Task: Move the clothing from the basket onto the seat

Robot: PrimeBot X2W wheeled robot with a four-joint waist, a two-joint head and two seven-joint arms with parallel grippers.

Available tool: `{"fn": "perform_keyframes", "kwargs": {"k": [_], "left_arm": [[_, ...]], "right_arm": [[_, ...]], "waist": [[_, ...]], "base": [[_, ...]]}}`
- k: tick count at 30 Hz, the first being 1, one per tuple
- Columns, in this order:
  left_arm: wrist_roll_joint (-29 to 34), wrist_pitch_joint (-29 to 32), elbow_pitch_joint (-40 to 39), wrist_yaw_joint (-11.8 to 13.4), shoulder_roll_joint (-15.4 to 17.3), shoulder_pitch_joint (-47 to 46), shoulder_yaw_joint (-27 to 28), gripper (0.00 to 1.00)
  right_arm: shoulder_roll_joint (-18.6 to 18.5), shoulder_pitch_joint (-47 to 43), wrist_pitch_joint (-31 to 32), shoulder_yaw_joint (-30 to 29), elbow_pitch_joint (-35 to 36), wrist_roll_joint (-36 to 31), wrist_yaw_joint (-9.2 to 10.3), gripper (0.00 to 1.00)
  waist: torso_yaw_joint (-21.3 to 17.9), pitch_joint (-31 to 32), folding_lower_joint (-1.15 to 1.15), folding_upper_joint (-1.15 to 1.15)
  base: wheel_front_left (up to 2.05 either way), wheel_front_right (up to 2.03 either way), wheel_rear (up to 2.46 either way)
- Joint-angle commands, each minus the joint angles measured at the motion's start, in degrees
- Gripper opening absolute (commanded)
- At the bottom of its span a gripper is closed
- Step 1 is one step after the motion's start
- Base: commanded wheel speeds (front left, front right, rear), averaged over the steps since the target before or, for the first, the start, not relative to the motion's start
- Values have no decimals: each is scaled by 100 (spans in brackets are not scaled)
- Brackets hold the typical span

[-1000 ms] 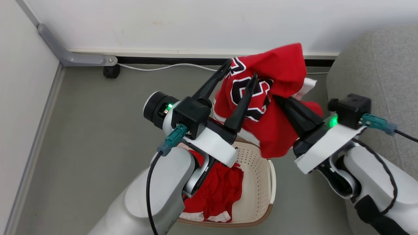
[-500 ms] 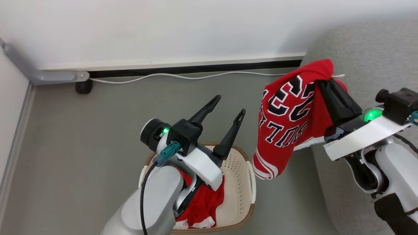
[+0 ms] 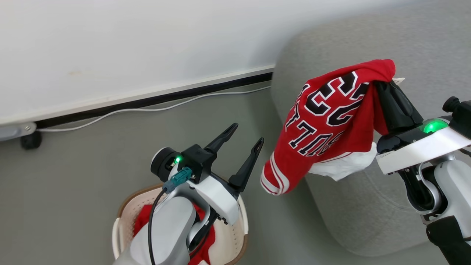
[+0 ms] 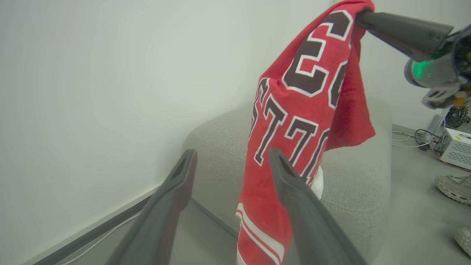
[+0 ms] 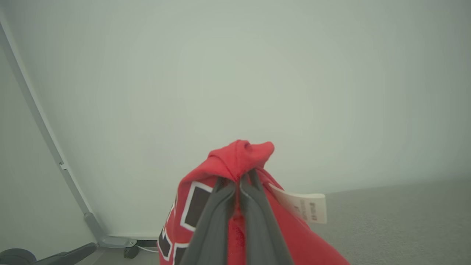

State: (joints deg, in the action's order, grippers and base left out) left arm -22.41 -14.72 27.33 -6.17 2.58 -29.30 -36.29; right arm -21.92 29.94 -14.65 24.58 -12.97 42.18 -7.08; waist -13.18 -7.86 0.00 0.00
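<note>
A bare white wall [image 3: 128, 44], a white cable [image 3: 154, 109] trailing over the grey floor [image 3: 73, 176] and a wired white equipment box [image 4: 456, 148] near a rounded grey fabric sofa [image 3: 368, 213] marked the room as a robotics lab.

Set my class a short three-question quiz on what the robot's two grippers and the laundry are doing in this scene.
1. True or false: the left gripper is open and empty.
2. What grips the red jersey? A) a person's hand B) the right gripper C) the left gripper
3. Fill in: more red cloth lies in the ____.
Key: 1 true; 2 B; 3 basket.
</note>
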Motion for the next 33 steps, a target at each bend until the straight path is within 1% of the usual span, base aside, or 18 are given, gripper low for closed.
{"fn": "perform_keyframes", "kwargs": {"k": [1,10,18,23,27,33], "left_arm": [[58,-28,-111,-65,41,8,208,100],[57,-28,-115,-121,35,128,272,100],[-26,-28,-226,-130,32,114,148,100],[-27,-28,-339,-131,31,22,10,100],[17,-28,-400,-131,31,-125,-135,100],[69,-28,-508,-131,31,-447,-427,100]], "right_arm": [[-22,-28,-35,1,186,-38,-41,0],[22,59,-35,-70,224,-39,-41,0],[11,94,-35,-232,285,-66,-41,0],[-168,212,-35,-519,291,-102,-41,0],[-471,511,-35,-864,183,-231,-41,0],[-944,1092,-35,-1480,-257,-432,-41,0]], "waist": [[-344,96,0,0],[-1107,138,0,0],[-1527,47,0,0],[-1587,-132,0,0],[-1533,-422,0,0],[-1322,-999,0,0]], "base": [[0,0,0],[0,0,0],[0,0,0],[0,0,0],[0,0,0],[0,0,0]]}}
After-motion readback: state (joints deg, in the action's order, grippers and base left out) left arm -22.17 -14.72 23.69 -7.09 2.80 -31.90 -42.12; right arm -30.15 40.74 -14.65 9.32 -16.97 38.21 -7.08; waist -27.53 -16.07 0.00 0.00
